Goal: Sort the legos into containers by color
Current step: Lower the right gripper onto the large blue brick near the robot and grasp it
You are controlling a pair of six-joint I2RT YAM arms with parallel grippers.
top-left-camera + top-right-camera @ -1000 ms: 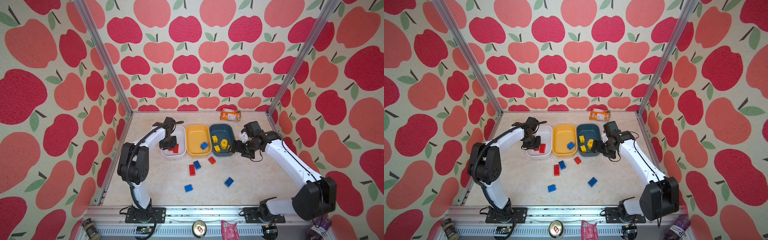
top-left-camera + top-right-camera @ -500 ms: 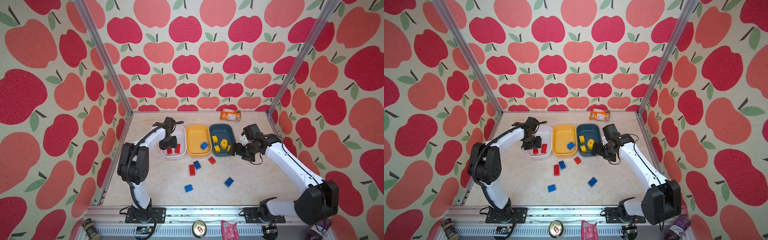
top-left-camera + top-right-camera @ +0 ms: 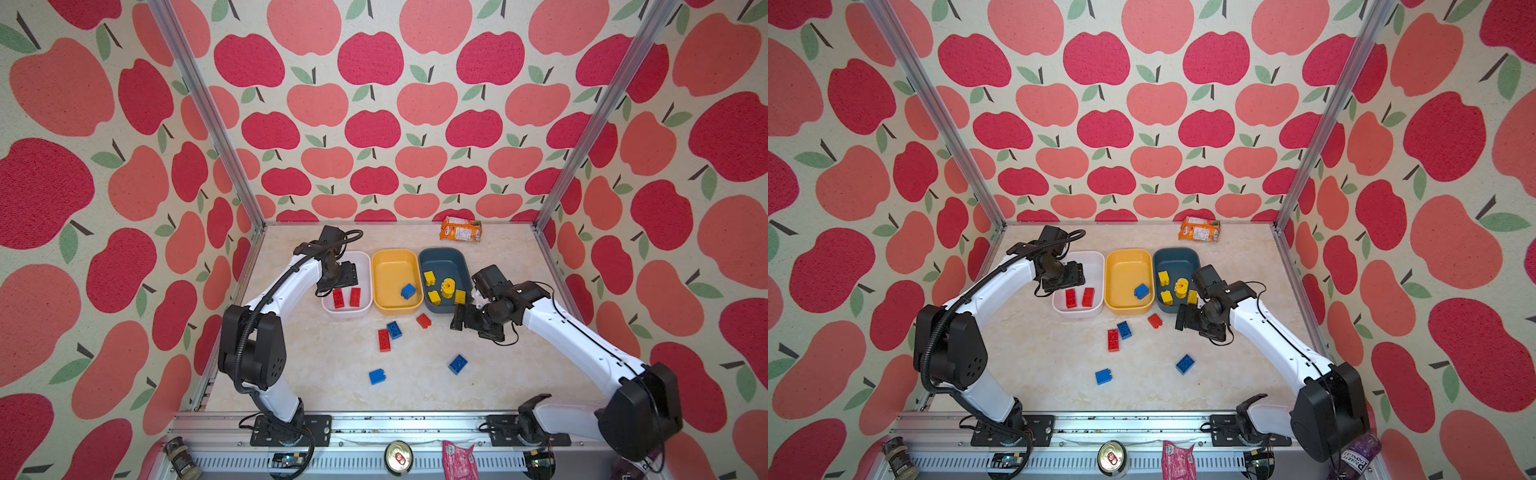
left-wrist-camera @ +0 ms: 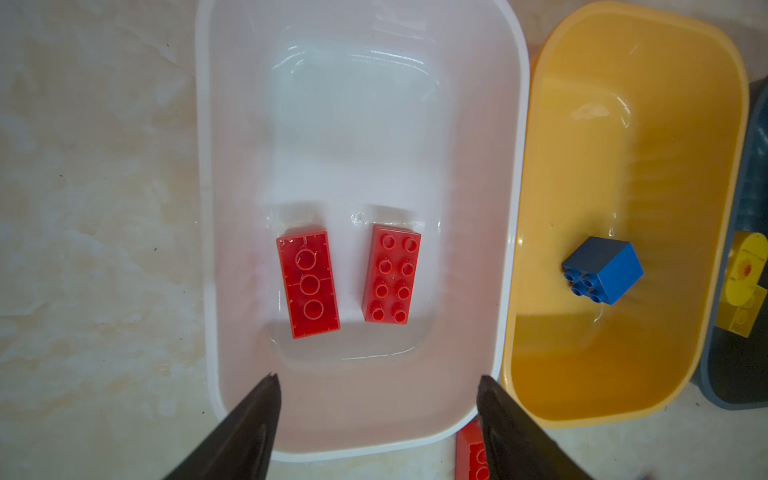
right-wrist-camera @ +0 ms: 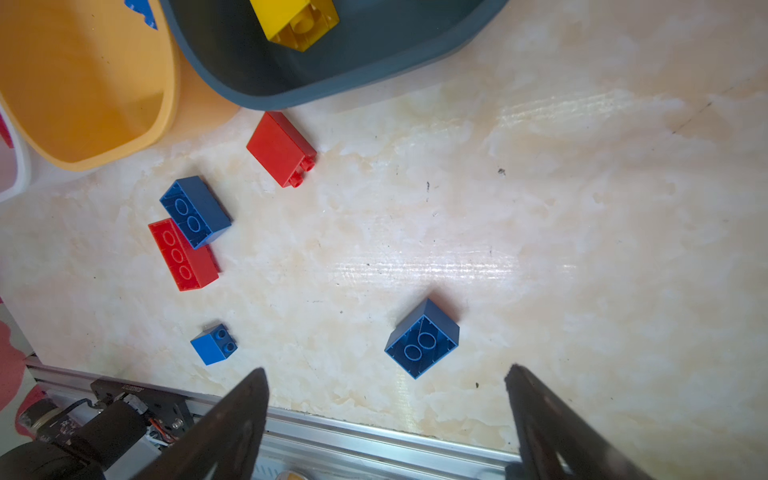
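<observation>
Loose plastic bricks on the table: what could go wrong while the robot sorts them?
The blue upside-down brick lies against the long red brick; gripping one may drag the other.
The small red brick lies close to the dark blue-grey plastic tub; the open right gripper could knock that tub.
One blue cube-shaped brick sits in the yellow plastic tub; another might wrongly enter the blue-grey one.

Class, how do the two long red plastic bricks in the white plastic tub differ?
The studs-up red brick shows eight studs; the upside-down red brick shows a hollow underside with three rings. The studs-up one lies nearer the yellow plastic tub than the upside-down one. Both are long, red, in the white tub.
</observation>
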